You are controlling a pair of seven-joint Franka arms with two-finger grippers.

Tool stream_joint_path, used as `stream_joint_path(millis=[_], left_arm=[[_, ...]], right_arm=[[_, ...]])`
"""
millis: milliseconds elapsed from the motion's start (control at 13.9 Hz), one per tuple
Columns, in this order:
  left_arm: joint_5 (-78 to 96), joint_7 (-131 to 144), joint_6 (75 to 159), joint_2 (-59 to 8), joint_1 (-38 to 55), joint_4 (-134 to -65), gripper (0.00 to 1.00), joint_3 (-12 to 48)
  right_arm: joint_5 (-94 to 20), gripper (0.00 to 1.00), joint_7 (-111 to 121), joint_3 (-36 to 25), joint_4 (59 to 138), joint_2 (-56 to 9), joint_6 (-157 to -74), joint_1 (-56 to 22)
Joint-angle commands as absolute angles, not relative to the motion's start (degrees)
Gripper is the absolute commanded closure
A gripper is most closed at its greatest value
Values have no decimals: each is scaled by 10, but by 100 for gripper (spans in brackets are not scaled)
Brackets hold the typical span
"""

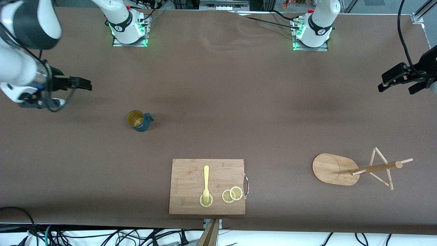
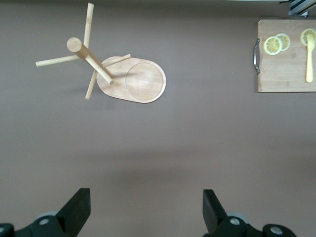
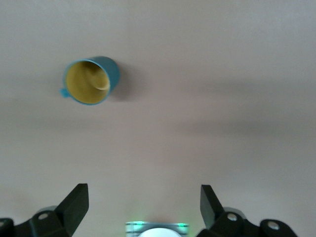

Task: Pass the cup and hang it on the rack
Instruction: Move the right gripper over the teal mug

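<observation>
The dark teal cup (image 1: 138,120) stands upright on the brown table toward the right arm's end, its yellowish inside showing; it also shows in the right wrist view (image 3: 91,81). The bamboo rack (image 1: 336,169) stands toward the left arm's end, nearer to the front camera than the cup, with thin pegs on its pole; it also shows in the left wrist view (image 2: 143,81). My right gripper (image 1: 85,84) is open and empty, up over the table at the right arm's end, apart from the cup. My left gripper (image 1: 396,85) is open and empty over the table's left arm end.
A rectangular wooden cutting board (image 1: 186,201) with a metal handle lies near the front edge, between cup and rack. It carries a yellow fork (image 1: 206,181) and lemon slices (image 1: 232,194). The board also shows in the left wrist view (image 2: 286,74).
</observation>
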State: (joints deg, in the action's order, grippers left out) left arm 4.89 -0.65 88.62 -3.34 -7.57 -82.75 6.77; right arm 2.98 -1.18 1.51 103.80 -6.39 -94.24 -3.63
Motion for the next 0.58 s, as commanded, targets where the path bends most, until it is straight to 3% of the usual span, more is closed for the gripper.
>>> stream_joint_path(millis=[0,505], left_arm=[[60,-6,868,-36,-75,-810,0,70],[62,-10,888,-47,-83,-811,0,68]], right_arm=[[75,0,-6,13,1037,-113,-999,-81],[67,6,56,17,1178,-141,-1276,-90]])
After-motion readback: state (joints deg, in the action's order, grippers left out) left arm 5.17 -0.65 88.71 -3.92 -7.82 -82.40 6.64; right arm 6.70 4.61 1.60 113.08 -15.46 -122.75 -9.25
